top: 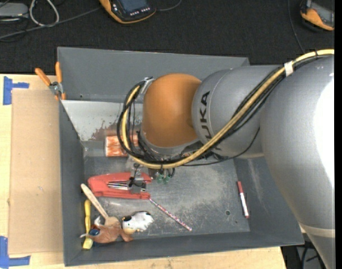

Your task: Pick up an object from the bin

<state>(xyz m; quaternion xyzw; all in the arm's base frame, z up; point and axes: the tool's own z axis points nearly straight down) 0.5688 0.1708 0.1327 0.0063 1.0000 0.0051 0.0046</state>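
The grey bin [215, 189] contains:
- a red gadget [112, 185], possibly a stapler, left of centre
- a copper-coloured cylinder [113, 145] just beyond it, by the far wall
- a wooden stick [95, 200], a yellow item [87, 213] and a plush toy [126, 224], heaped in the near left corner
- a pink striped straw [171, 214] near the middle
- a red-and-white pen [243, 199] at right

The tool [138, 179] is directly over the red gadget's right end. Whether the tool is open or closed cannot be told.
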